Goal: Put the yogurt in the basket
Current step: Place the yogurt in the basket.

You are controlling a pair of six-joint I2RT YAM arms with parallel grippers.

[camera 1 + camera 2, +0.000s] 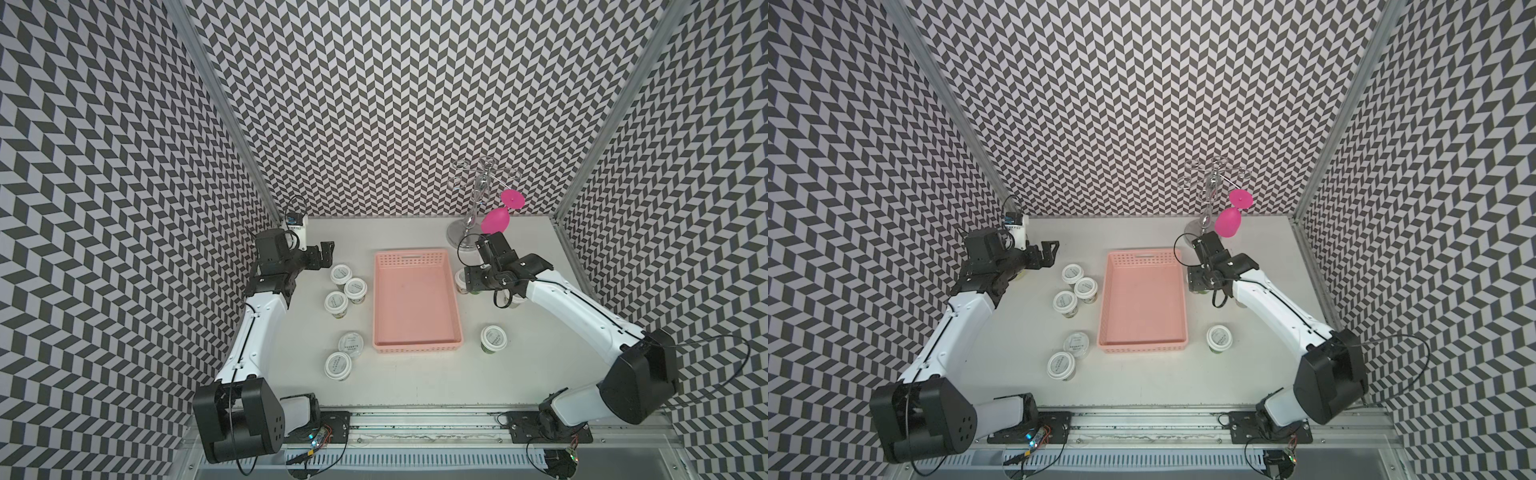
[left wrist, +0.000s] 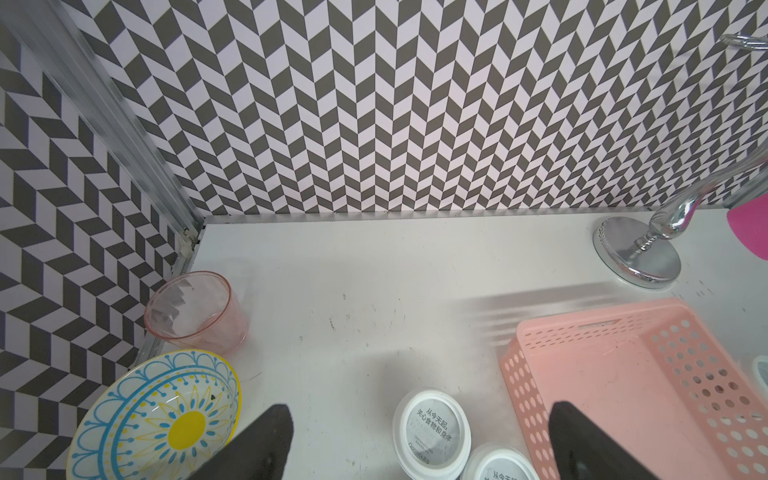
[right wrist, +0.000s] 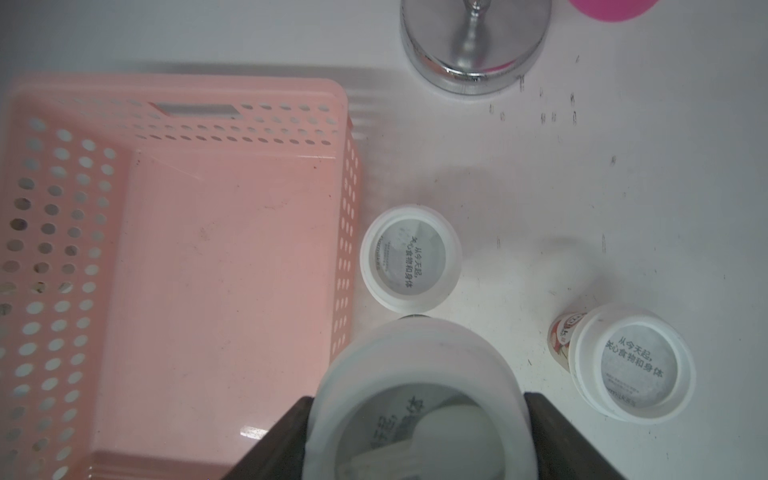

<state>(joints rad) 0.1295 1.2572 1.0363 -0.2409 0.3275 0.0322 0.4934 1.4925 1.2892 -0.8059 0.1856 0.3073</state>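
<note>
The pink basket (image 1: 415,254) (image 1: 1144,254) sits mid-table with nothing in it. My right gripper (image 3: 417,405) is closing on a white-lidded yogurt cup (image 3: 419,374), close by the basket's right wall (image 3: 347,232). Two more yogurt cups (image 3: 410,259) (image 3: 636,365) stand on the table beyond it. My left gripper (image 2: 420,407) (image 1: 326,255) hangs open and holds nothing, above a yogurt cup (image 2: 432,432) in the cluster of three (image 1: 355,288) left of the basket. Two cups (image 1: 338,365) stand nearer the front left. Another cup (image 1: 493,337) is at the front right.
A clear pinkish glass (image 2: 195,309) and a patterned bowl (image 2: 162,419) stand at the back left, near the wall. A chrome stand (image 1: 473,216) with a pink goblet (image 1: 496,220) hanging on it is at the back right, just behind my right gripper.
</note>
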